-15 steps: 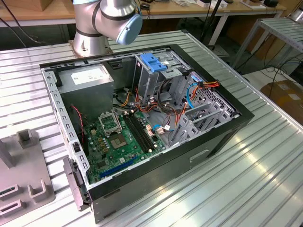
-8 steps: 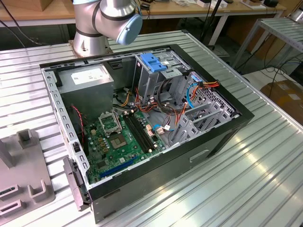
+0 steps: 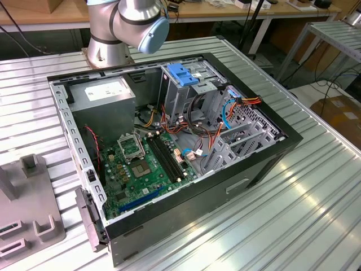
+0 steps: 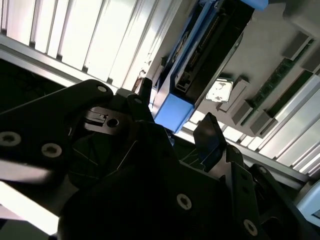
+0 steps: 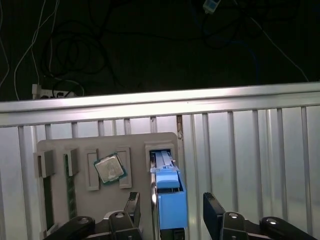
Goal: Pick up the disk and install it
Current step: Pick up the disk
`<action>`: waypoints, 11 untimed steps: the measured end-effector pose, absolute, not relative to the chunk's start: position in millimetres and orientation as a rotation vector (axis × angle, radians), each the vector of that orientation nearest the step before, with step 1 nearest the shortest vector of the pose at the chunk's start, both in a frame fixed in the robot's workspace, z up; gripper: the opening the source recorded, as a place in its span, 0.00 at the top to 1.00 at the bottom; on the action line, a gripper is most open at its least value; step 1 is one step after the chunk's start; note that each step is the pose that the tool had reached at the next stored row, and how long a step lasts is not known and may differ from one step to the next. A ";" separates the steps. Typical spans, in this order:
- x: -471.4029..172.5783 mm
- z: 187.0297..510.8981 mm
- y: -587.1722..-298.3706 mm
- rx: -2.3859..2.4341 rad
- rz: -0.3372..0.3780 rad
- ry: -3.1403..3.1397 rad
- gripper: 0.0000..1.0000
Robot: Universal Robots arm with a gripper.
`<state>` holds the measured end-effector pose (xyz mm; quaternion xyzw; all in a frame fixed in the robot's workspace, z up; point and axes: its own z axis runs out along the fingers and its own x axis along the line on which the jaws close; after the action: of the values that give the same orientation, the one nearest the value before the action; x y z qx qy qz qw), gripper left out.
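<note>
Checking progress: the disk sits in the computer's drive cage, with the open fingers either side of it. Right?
No. The first wrist view shows the disk standing in a slot of the grey holder instead. The open fingers do flank it.

The exterior view looks down at a slant, from some way off, onto the black computer case [image 3: 186, 210] on the ribbed metal tabletop [image 3: 293, 214], with the grey holder plate [image 3: 22, 210] at the exterior view's left edge. Both wrist views look from close by, past the black jaws, onto that plate [image 5: 135, 143] [image 4: 260, 50] and the blue-railed silver-grey hard disk [image 5: 169, 200] [image 4: 173, 111] in it, the second wrist view nearer and tilted
</note>
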<state>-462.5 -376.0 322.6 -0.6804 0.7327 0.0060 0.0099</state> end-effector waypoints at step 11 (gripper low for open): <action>-462.7 301.9 -375.8 -2.129 0.028 2.292 0.38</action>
<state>-462.7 -375.8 301.9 -0.6807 0.7325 0.0091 0.0066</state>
